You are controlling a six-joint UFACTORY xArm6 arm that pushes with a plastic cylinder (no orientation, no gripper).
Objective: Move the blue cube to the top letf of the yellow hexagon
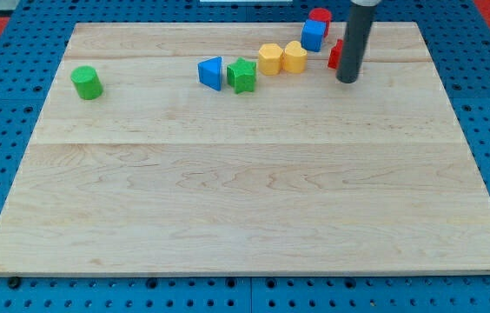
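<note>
The blue cube (313, 36) sits near the board's top edge, right of centre, touching a red block (319, 16) above it. Two yellow blocks lie just below-left of it: one (269, 58) looks like the hexagon, the other (294, 56) touches it on the right. My tip (347, 80) rests on the board to the right of and below the blue cube, a short gap away. The rod partly hides another red block (334, 54).
A green star (242, 76) and a blue triangular block (211, 72) sit left of the yellow blocks. A green cylinder (87, 83) stands alone at the view's left. The wooden board (245, 200) lies on a blue pegboard.
</note>
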